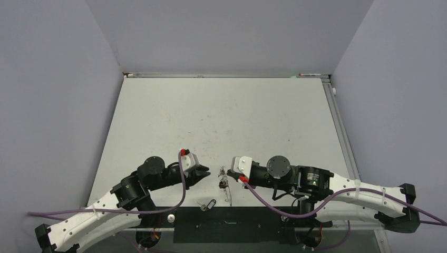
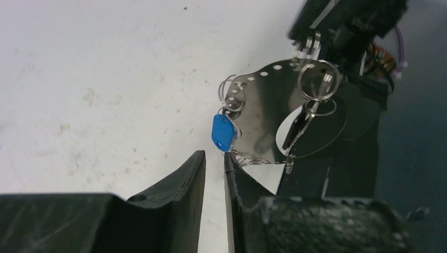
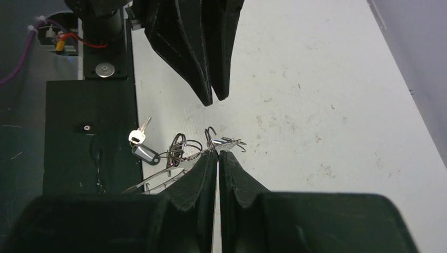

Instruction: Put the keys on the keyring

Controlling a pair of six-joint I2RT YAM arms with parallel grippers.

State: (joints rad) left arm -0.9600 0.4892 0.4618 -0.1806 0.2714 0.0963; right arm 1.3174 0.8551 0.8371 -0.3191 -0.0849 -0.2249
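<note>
The keyring is held up well above the table between my two grippers. In the left wrist view it is a flat shiny metal plate with small wire loops along its rim and a blue tag. My right gripper is shut on the plate's rim. My left gripper stands just short of the blue tag, its fingers a narrow gap apart with nothing between them. The keys, a dark oval loop with a small silvery key, lie near the table's front edge.
A black mounting plate runs along the near edge, right beside the keys. The white table stretches away behind the grippers, with grey walls on three sides.
</note>
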